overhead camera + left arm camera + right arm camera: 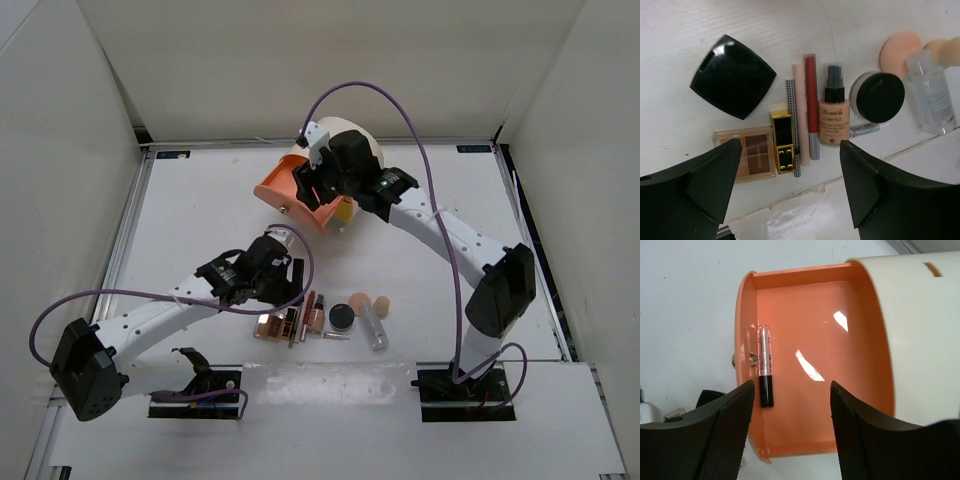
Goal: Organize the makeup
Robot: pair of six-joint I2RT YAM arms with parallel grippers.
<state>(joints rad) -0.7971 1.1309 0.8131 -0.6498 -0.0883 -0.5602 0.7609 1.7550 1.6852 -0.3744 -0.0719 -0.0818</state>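
One tube [765,365] lies in the orange drawer [840,305]; the other makeup [832,117] waits on the table [200,220]. Left gripper [790,167] and right gripper [790,405]: spread wide, empty.

White counter [200,220], and nearly everything on it is bunched in one row by the front edge. Using the foundation bottle [834,117] as the marker: right beside it on the left are a red tube [811,100], a pale pink tube [799,95], a checkered pencil [794,125], a gold lipstick [782,142] and a brown palette [757,152]. The black square compact [732,75] sits just behind those. Right of the bottle: a round dark compact [879,96], a little silver tube [864,130], peach sponges [897,50] and a clear bottle [930,95]. Well behind the bottle stands the cream cylinder box [925,325], orange drawer [290,195] out.
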